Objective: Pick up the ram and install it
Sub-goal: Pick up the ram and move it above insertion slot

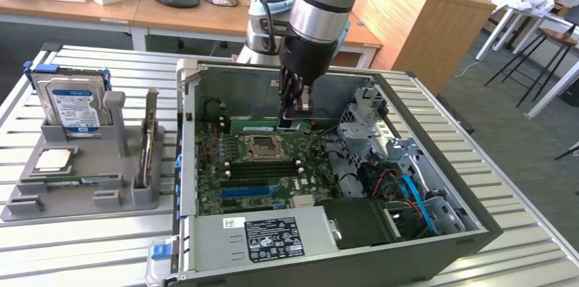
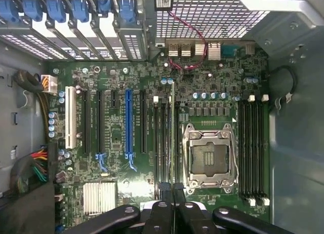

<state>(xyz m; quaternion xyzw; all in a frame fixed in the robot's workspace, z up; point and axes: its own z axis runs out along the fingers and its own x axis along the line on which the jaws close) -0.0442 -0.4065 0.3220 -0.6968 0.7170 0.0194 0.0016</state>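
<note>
The ram (image 1: pixel 253 125) is a thin green stick held on its long edge inside the open computer case (image 1: pixel 466 229). My gripper (image 1: pixel 291 119) reaches straight down into the case and is shut on one end of the stick. In the wrist view the ram (image 2: pixel 172 132) shows edge-on as a narrow line running away from my gripper (image 2: pixel 171 191). It lies along the black memory slots (image 2: pixel 161 138) beside the empty CPU socket (image 2: pixel 208 155). Whether it touches a slot I cannot tell.
A grey fixture (image 1: pixel 122 195) at the exterior view's left holds a hard drive (image 1: pixel 74 100), an upright card (image 1: pixel 145 144) and a thin green strip (image 1: pixel 77 180). Inside the case are a power supply (image 1: pixel 271 236), drive cage (image 1: pixel 367 121) and blue cables (image 1: pixel 411 195).
</note>
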